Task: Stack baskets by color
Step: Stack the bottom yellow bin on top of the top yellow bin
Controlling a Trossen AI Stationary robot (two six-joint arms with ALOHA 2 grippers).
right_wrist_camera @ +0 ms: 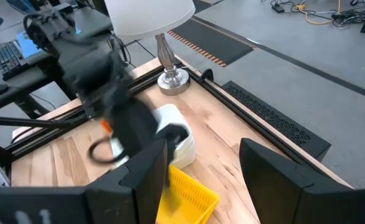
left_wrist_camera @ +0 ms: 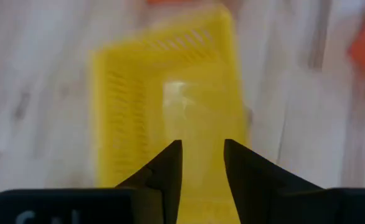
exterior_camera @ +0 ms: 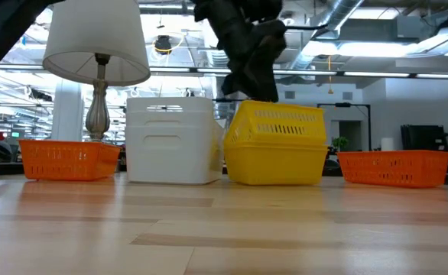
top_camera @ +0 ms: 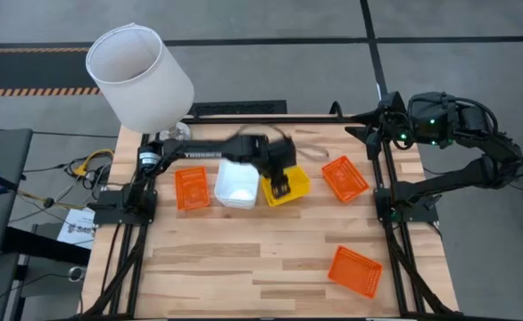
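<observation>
From above, the left gripper (top_camera: 279,185) hangs over the yellow stack (top_camera: 288,185) near the middle of the table (top_camera: 244,267), its long side running left to right and slightly askew, touching or just beside the white stack (top_camera: 236,184), whose long side runs front to back. An orange basket (top_camera: 191,188) lies just on the white stack's other side, long axis the same way; a second orange basket (top_camera: 344,178) sits apart to the right, angled, and a third (top_camera: 354,270) lies near the front right corner, also turned at a slant. The lamp (top_camera: 140,77) stands at the back left corner, and the right arm waits folded off the table's right rear edge. At table height, the yellow stack (exterior_camera: 276,143) shows its upper basket tilted rather than seated flat, pressed against the white stack (exterior_camera: 172,140); the left gripper (exterior_camera: 248,80) comes down to the tilted basket's rim, and I cannot tell whether it touches. Orange baskets (exterior_camera: 65,160) flank both ends. Through the left wrist camera, the dark fingers (left_wrist_camera: 167,168) stand a narrow gap apart with nothing between them, above the open yellow basket (left_wrist_camera: 170,106), whose long axis runs straight away from them. Through the right wrist camera, the right gripper (right_wrist_camera: 204,168) stands with jaws wide and empty, looking across at the yellow corner (right_wrist_camera: 185,196), the white stack (right_wrist_camera: 173,134) and the lamp base (right_wrist_camera: 172,78).
</observation>
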